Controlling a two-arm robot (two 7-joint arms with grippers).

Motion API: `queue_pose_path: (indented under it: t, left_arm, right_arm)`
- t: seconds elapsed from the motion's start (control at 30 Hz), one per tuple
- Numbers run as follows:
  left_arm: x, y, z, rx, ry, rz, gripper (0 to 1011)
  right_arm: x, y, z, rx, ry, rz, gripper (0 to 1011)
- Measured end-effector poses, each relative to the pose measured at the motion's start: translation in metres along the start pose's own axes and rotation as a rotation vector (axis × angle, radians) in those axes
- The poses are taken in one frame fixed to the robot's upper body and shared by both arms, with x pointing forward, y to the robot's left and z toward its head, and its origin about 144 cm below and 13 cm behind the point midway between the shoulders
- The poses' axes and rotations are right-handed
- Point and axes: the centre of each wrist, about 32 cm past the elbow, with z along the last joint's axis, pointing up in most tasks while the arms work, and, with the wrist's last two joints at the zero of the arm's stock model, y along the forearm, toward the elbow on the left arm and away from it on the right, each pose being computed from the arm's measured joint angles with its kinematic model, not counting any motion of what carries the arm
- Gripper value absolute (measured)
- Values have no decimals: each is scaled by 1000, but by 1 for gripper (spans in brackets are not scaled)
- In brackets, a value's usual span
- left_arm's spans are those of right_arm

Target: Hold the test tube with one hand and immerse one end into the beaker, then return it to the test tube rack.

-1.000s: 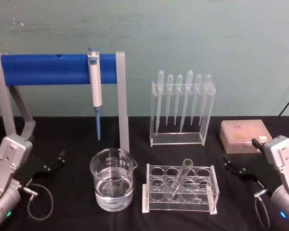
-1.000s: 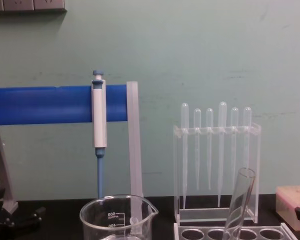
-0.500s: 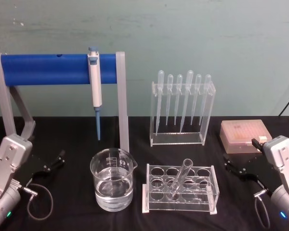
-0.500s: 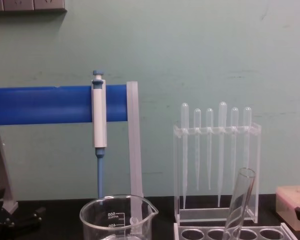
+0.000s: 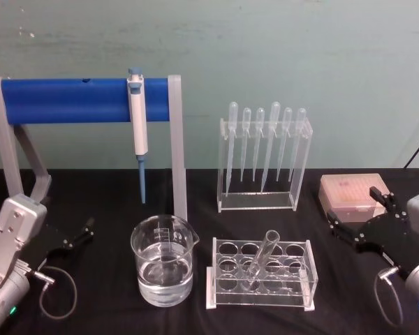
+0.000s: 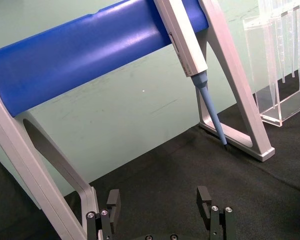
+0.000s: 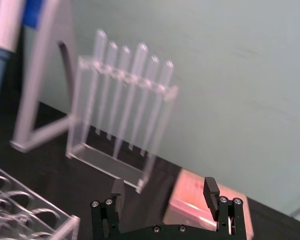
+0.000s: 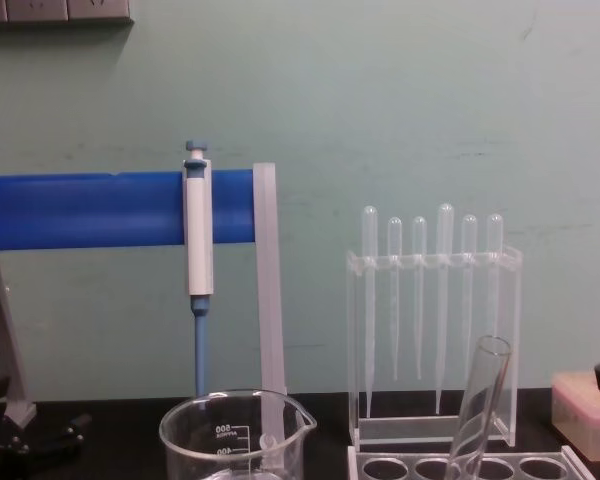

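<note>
Two fingers of the right gripper point(image 5: 350, 208) stand wide apart, gripping nothing, test tube point(image 5: 261, 259) racked to its left; left gripper point(image 5: 79, 234) parked, likewise spread.

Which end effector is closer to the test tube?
Right. The right end effector is just right of the test tube and its rack; the left end effector is past the beaker.

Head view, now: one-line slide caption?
Test tube leans in its rack beside the beaker; left hand open by the blue stand, right hand open by the pink box.
</note>
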Motion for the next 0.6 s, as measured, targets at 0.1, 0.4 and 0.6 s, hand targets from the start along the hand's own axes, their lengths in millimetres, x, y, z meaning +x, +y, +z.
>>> queue_pose_path:
  t: [0.1,0.4,0.6]
  left_arm:
    - [0,0,0,0,0,0,1000]
    - [0,0,0,0,0,0,1000]
    - [0,0,0,0,0,0,1000]
  right_arm:
    - [5,-6,5,42,24,51,1003]
    - [30,-22,9,120,106,318,1003]
    - [41,-22,4,143,143,491,1003]
